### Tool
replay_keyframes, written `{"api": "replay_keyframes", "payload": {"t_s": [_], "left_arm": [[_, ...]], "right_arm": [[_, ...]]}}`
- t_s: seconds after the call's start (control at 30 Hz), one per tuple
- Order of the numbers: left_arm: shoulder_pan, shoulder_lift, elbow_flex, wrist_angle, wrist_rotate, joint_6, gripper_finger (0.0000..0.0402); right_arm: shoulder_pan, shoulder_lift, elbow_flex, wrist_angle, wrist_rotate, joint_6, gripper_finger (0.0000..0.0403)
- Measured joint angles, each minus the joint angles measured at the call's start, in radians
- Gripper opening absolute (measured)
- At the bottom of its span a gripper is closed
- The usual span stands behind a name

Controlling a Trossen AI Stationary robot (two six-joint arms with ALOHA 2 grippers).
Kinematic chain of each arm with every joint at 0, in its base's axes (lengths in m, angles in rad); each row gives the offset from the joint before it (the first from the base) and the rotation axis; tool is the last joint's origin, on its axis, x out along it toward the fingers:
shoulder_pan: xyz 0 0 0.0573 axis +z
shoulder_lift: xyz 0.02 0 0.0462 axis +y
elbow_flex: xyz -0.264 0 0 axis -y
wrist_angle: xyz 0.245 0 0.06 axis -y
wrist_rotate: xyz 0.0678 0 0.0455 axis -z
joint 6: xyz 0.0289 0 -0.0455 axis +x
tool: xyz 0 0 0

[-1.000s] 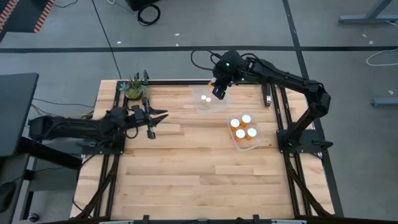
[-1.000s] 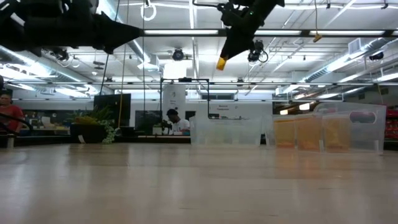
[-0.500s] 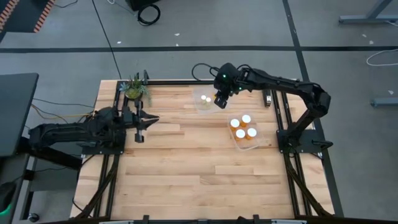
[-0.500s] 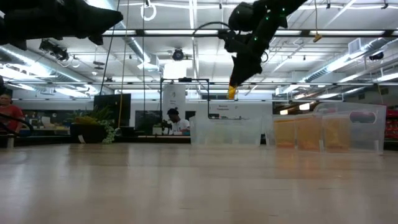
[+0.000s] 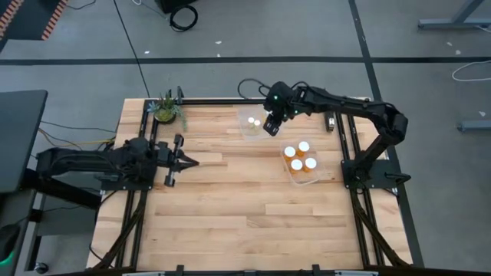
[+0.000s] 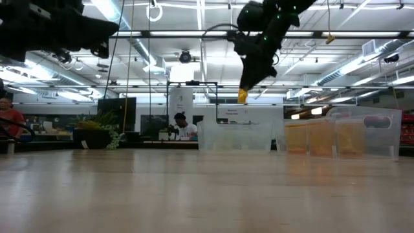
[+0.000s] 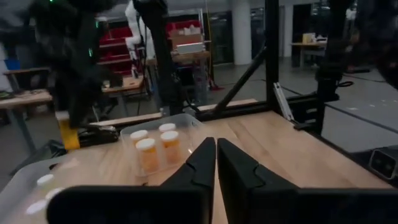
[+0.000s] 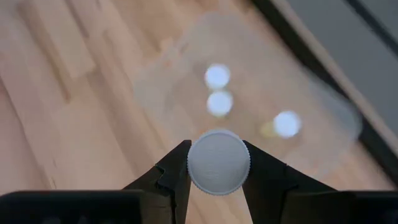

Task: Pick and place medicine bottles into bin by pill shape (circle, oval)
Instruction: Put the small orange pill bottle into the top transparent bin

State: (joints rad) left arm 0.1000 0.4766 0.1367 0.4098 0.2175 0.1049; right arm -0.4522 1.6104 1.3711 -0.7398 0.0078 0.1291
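Currently left gripper [image 5: 184, 161] idles pinched shut well left of the clear bin [image 5: 257, 132], right gripper [image 8: 217, 163] clamps a bottle [image 8: 218, 162] just above that bin; an off-centre release could bounce it off the rim.

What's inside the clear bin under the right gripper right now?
Three white-capped medicine bottles stand in the clear bin. The right gripper holds another bottle above it, and its cap hides part of the bin's floor.
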Motion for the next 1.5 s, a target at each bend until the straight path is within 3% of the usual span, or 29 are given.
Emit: {"api": "replay_keyframes", "payload": {"t_s": [0.13, 0.3, 0.5, 0.73, 0.93, 1.5], "left_arm": [[0.004, -0.001, -0.088, 0.112, -0.042, -0.009, 0.0014], [0.044, -0.001, -0.108, 0.141, -0.044, -0.007, 0.0009], [0.107, -0.012, -0.108, 0.158, -0.022, 0.011, 0.0018], [0.156, -0.070, -0.108, 0.130, 0.071, -0.015, 0.0008], [0.171, -0.136, -0.108, 0.051, 0.079, -0.019, 0.0018], [0.200, -0.290, -0.128, -0.075, 0.080, -0.037, 0.0017]], "right_arm": [[-0.027, 0.000, 0.120, -0.063, 0.018, -0.009, 0.0131], [-0.065, -0.001, 0.220, -0.137, -0.010, -0.019, 0.0131], [-0.061, 0.028, 0.223, -0.152, -0.018, -0.016, 0.0131], [-0.013, 0.227, 0.232, -0.163, -0.029, -0.064, 0.0131], [-0.027, 0.335, 0.298, -0.214, -0.029, -0.088, 0.0131], [-0.069, 0.369, 0.320, -0.260, 0.011, -0.067, 0.0131]]}}
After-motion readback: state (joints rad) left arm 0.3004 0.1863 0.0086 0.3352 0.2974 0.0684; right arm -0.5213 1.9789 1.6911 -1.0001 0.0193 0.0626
